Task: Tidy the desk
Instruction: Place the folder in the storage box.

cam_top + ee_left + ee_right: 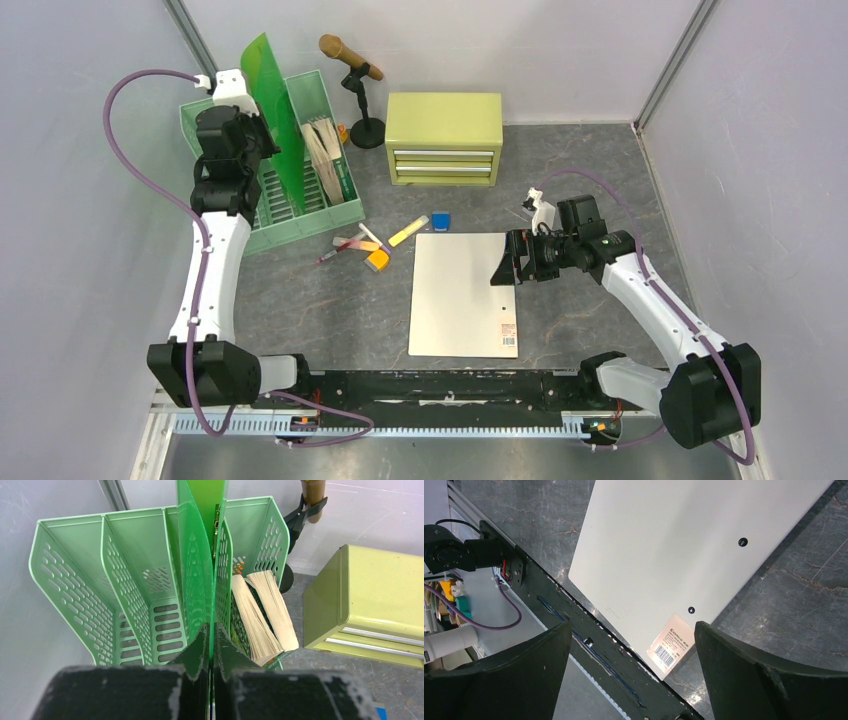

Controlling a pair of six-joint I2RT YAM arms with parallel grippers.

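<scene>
The dark grey desk [320, 310] holds a white flat folder [460, 295] with a barcode label at its near right corner. My right gripper [505, 270] hovers open and empty over the folder's right edge; the folder also shows in the right wrist view [674, 545] beyond my gripper [631, 630]. My left gripper [258, 135] is shut on the edge of a green folder [270, 100] that stands upright in the pale green file rack [300, 225] at the back left. In the left wrist view my gripper [211, 630] pinches the green folder [195, 570] inside a middle slot of the rack [75, 580].
Two books [325, 155] stand in the rack's rightmost slot. A yellow-green two-drawer cabinet [445, 135] and a microphone on a stand [350, 58] are at the back. Pens, a yellow marker [408, 231], an orange item [377, 260] and a blue cube [441, 221] lie between rack and white folder.
</scene>
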